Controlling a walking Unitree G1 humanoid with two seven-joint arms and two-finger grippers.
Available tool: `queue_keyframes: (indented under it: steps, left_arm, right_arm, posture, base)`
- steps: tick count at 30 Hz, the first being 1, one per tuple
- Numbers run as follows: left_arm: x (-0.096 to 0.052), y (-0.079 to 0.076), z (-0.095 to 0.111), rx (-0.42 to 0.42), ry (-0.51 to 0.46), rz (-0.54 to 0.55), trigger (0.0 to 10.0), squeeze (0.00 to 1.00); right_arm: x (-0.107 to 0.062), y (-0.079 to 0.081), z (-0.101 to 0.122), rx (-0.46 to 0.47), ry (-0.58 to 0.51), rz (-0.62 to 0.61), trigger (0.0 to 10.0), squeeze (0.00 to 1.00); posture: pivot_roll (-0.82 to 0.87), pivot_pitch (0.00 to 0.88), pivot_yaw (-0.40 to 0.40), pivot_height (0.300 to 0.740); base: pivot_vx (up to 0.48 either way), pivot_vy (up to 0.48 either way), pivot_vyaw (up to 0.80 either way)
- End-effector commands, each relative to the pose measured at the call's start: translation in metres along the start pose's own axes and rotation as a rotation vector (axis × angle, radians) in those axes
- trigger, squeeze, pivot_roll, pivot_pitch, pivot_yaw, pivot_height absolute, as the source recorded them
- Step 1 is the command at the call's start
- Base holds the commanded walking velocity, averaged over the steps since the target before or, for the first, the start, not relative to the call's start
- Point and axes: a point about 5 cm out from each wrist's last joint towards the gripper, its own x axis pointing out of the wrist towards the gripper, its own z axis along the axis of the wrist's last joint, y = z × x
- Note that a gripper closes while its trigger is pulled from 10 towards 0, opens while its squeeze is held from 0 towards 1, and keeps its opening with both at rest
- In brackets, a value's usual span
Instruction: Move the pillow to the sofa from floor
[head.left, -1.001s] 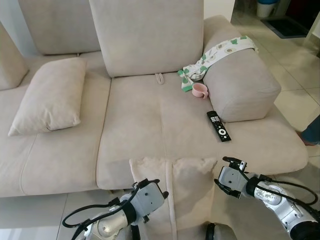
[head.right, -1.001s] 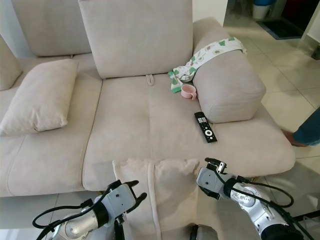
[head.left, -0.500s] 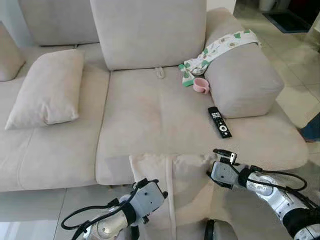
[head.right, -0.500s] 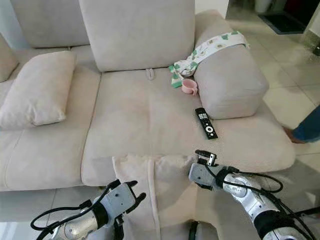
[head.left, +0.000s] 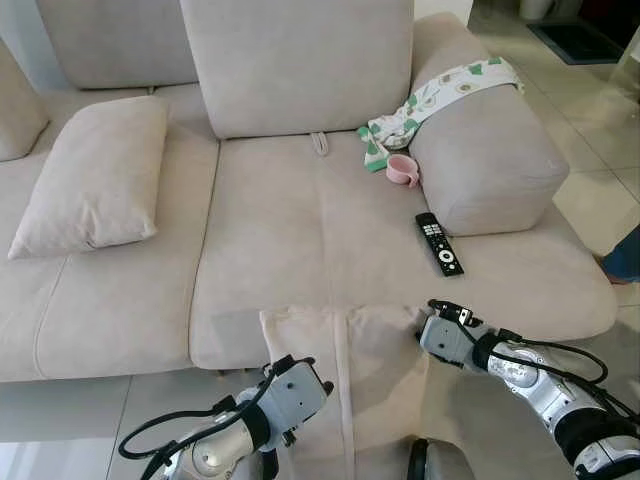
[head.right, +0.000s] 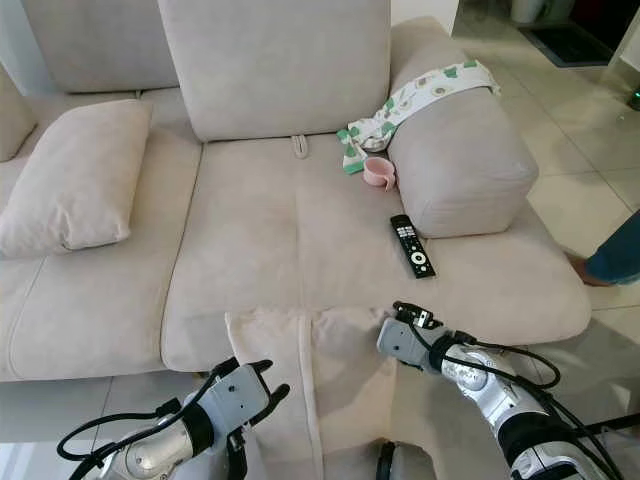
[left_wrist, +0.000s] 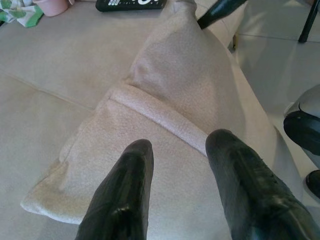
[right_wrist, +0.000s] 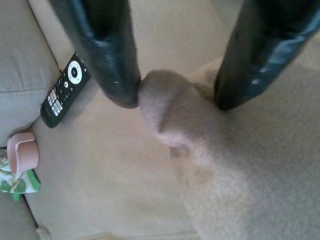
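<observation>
The pillow (head.left: 345, 375) stands against the front edge of the sofa (head.left: 300, 230), its top leaning on the seat. The right gripper (right_wrist: 172, 95) has its jaws spread around the pillow's upper corner. The left gripper (left_wrist: 175, 150) has jaws open, resting against the pillow's other side

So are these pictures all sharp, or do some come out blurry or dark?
Both eye views are evenly lit and fairly sharp: the buttons of the remote can be made out. In the left wrist view the pillow is soft-focused and the left gripper's fingers are glossy. The right wrist view is blurriest: the right gripper's fingers are smeared and out of focus.
</observation>
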Motion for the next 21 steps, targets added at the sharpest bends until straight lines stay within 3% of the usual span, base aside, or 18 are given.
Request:
queue_keyframes:
  steps: [1,11,19,21]
  left_arm:
    - [-0.002,-0.005,-0.006,0.006,0.035,-0.014,10.0,0.0]
    - [0.007,0.004,-0.004,0.03,0.013,0.002,10.0,0.0]
    - [0.016,0.039,-0.013,0.135,0.017,0.012,10.0,0.0]
    - [0.02,0.049,-0.015,0.186,0.021,0.009,10.0,0.0]
  right_arm:
    - [0.001,0.009,0.001,0.03,-0.019,0.006,0.0,0.0]
    - [-0.014,0.025,-0.004,0.048,-0.059,-0.005,0.0,0.0]
    - [-0.033,0.056,-0.004,0.011,-0.099,0.112,0.0,0.0]
    - [-0.039,0.066,0.0,-0.038,-0.122,0.165,0.0,0.0]
  posture:
    - [0.15,0.288,0.105,0.565]
    - [0.12,0.258,0.097,0.565]
    - [0.06,0.218,0.096,0.565]
    - [0.04,0.206,0.095,0.565]
  base:
    - [0.0,0.0,0.0]
    - [0.0,0.0,0.0]
    - [0.0,0.0,0.0]
    - [0.0,0.0,0.0]
